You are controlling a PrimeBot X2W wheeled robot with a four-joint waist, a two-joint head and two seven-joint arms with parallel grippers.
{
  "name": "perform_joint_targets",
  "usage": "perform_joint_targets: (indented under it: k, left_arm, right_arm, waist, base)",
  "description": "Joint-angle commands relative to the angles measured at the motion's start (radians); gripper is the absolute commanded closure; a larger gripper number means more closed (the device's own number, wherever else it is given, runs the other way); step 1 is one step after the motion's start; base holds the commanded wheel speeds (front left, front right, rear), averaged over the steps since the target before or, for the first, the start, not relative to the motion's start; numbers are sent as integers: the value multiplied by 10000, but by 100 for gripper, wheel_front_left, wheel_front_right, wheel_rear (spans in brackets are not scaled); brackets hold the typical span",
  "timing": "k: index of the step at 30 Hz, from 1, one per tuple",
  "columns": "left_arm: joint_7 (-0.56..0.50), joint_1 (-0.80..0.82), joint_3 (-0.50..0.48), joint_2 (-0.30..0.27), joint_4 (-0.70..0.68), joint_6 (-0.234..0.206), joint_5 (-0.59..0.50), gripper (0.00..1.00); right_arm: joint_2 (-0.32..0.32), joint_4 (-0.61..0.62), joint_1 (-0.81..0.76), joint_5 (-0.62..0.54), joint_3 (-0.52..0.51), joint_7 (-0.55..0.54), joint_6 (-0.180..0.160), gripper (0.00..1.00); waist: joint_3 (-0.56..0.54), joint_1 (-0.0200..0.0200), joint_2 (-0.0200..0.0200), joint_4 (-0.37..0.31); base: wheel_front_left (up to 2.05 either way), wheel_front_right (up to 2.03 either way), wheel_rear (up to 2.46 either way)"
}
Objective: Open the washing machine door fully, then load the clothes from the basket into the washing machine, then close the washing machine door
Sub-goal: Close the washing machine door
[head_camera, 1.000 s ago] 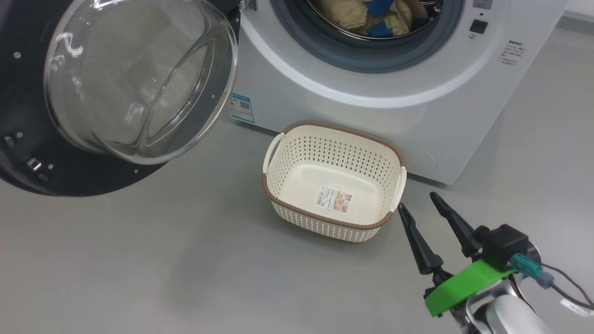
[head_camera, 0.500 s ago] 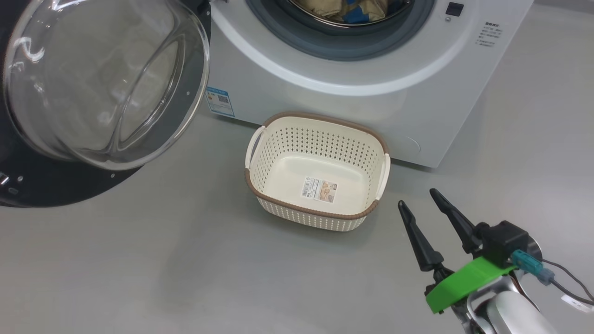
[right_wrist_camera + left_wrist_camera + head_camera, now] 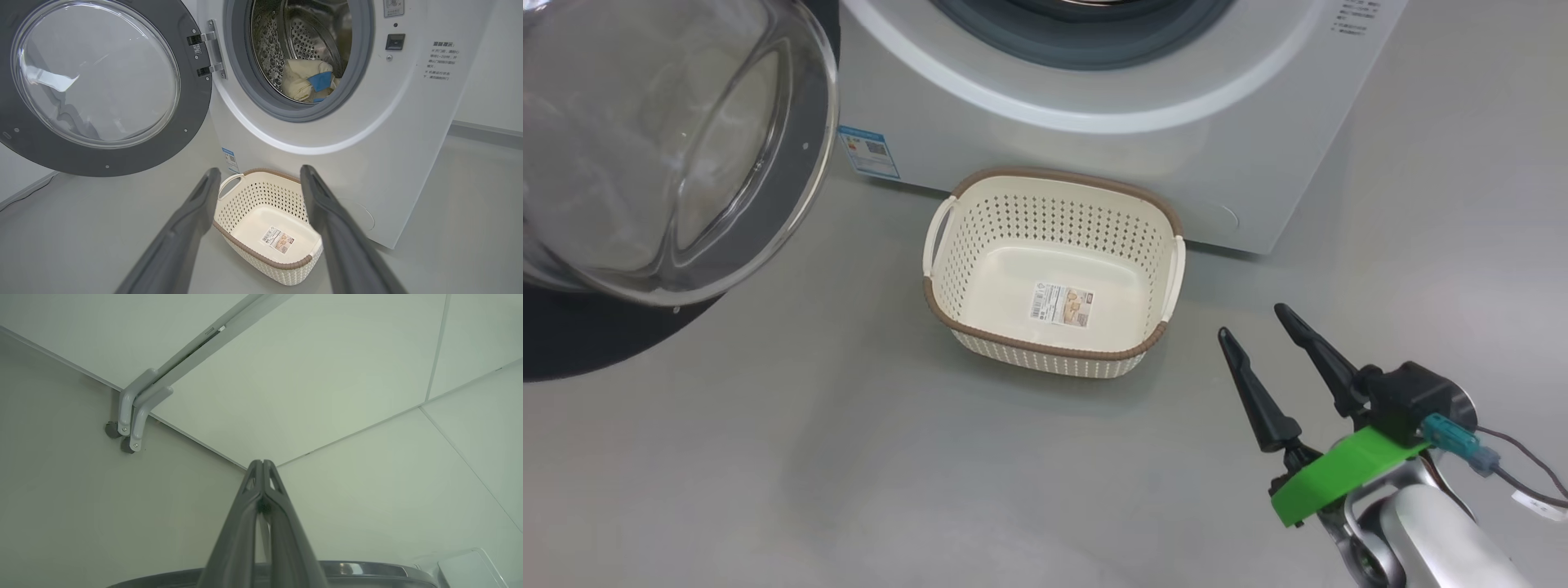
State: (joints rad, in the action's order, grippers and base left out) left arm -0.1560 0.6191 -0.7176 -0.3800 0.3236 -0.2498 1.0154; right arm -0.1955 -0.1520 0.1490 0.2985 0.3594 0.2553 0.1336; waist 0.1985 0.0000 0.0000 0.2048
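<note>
Grey floor (image 3: 768, 457) underneath, smooth and matt, with pale wall behind. Door (image 3: 98, 81), swung wide to the left of the washer (image 3: 367, 163). Hangs on a metal hinge (image 3: 212, 55), glass bowl bulging out toward the room inside the black rim. Washer mouth uncovered, ringed by a grey gasket (image 3: 245, 81) around the steel drum (image 3: 302, 36). Clothes (image 3: 304, 83) inside that drum, heaped low near the front: cream cloth with a blue patch. Basket (image 3: 1054, 233) upright on the floor, just in front of the washer and below its mouth, label (image 3: 1062, 305) on its bottom in plain sight. Blue-and-white sticker (image 3: 870, 153) on the washer's lower corner, seen between door and basket in the head view.

Right tool (image 3: 1252, 319) to the right of the basket, near it but apart, above the floor. Fingers spread wide, gripping nothing, pointing toward the washer. Left tool (image 3: 259, 462) closed tight, fingertips pressed together with nothing between. Points about level at pale panels and a grey wheeled foot. Dark curved edge along the bottom of that wrist view, too little of it to identify.
</note>
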Motion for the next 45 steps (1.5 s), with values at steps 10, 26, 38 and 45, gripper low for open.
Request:
perform_joint_targets:
  k: [10,26,38,45]
  left_arm:
    - [-496,324,-220,-652,-157,-1500,335,100]
    - [-443,580,-376,-640,559,-1461,573,100]
    - [-724,538,-303,-576,734,-1665,663,100]
    - [-1981,45,262,-368,211,-2076,770,100]
  right_arm:
    - [-336,320,480,84,152,65,-29,0]
    - [-575,376,657,76,210,65,-29,0]
    - [-789,369,717,89,318,65,-29,0]
    - [-765,305,640,75,335,65,-29,0]
  waist:
    - [486,0,0,-531]
    - [852,0,0,-758]
    - [1010,0,0,-928]
    - [876,0,0,-883]
  base:
    - [0,0,0]
    - [0,0,0]
    - [0,0,0]
    - [0,0,0]
